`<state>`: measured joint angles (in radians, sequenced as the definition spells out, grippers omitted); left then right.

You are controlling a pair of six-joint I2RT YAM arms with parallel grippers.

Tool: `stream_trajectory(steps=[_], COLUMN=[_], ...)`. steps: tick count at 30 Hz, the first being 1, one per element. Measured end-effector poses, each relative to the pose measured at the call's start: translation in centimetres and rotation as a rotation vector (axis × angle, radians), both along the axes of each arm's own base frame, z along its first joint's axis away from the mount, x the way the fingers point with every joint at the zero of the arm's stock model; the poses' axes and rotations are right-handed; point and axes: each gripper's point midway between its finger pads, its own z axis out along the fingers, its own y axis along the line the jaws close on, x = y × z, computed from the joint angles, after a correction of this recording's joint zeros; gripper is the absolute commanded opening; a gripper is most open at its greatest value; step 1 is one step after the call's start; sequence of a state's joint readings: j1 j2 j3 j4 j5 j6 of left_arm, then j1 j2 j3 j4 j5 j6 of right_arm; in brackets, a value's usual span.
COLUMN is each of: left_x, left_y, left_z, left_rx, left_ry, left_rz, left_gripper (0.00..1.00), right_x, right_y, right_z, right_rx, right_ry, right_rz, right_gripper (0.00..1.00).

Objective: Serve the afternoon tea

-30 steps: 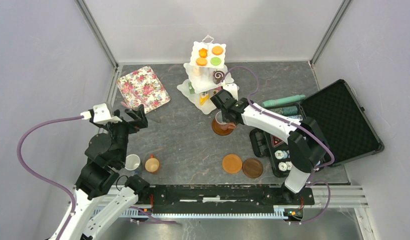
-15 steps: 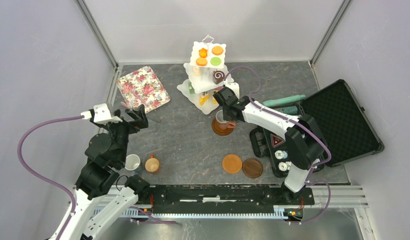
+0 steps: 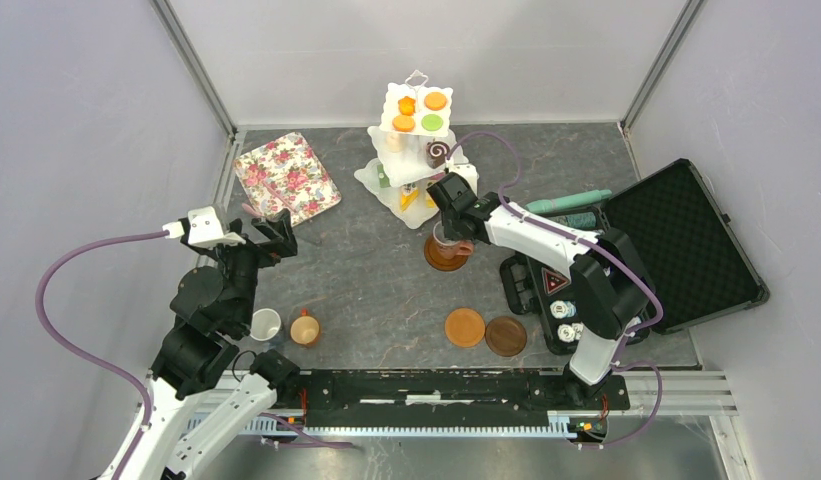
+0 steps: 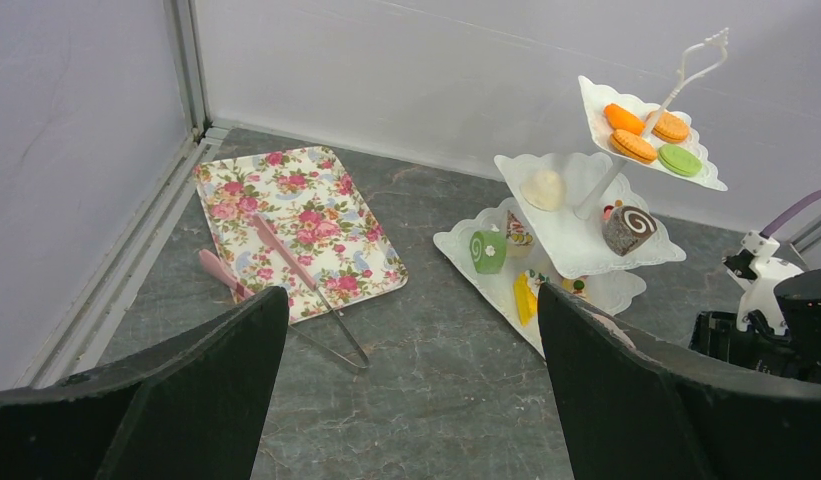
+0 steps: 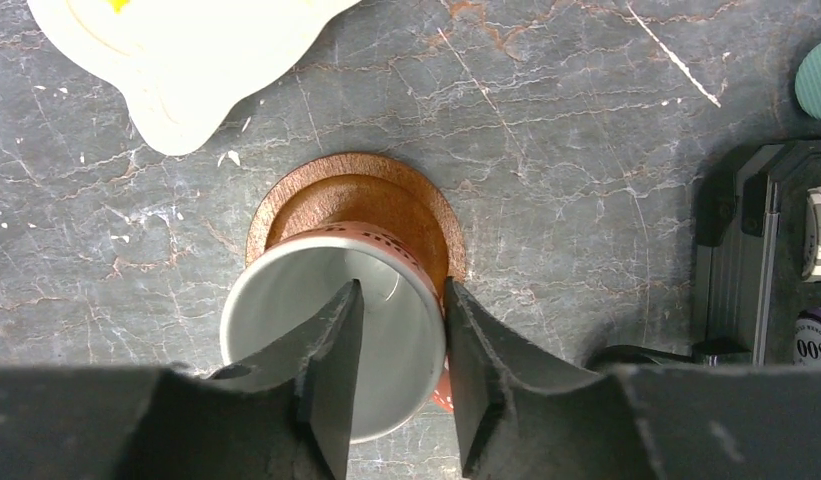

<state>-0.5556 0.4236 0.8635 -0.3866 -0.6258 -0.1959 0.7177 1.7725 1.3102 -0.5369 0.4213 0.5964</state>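
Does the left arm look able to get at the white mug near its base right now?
Probably yes. The left tool is open and empty, and the white mug stands uncovered on the table, only the tan mug beside it. Folding back that far may be tight.

The left arm [image 3: 218,290] and right arm [image 3: 531,232] have white link shells and black joint housings. A purple cable [image 4: 798,206] runs to each wrist. The open black case holds a red triangular label [image 3: 556,283]. The fingers [image 5: 326,385] are black wedges.
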Motion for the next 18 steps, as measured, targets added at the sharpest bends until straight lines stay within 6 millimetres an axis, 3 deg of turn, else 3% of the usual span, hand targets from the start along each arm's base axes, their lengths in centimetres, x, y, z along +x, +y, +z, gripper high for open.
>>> stream_trajectory(steps=[5,11,18], left_x=[0.0,0.1,0.2], left_y=[0.0,-0.2,-0.3], left_z=[0.0,-0.1,-0.2], left_rx=[0.000,0.002,0.005], left_ry=[0.000,0.002,0.008], left_rz=[-0.002,-0.008,-0.009], left_gripper=[1.00,1.00,1.00], right_x=[0.0,-0.1,-0.9], right_y=[0.1,0.0,-1.6], right_z=[0.1,0.4,3.7], right_rx=[0.000,-0.012,-0.079], right_ry=[-0.001,-0.004,-0.047], right_rz=[0.015,0.045,0.122], right_gripper=[0.66,0.82,0.92])
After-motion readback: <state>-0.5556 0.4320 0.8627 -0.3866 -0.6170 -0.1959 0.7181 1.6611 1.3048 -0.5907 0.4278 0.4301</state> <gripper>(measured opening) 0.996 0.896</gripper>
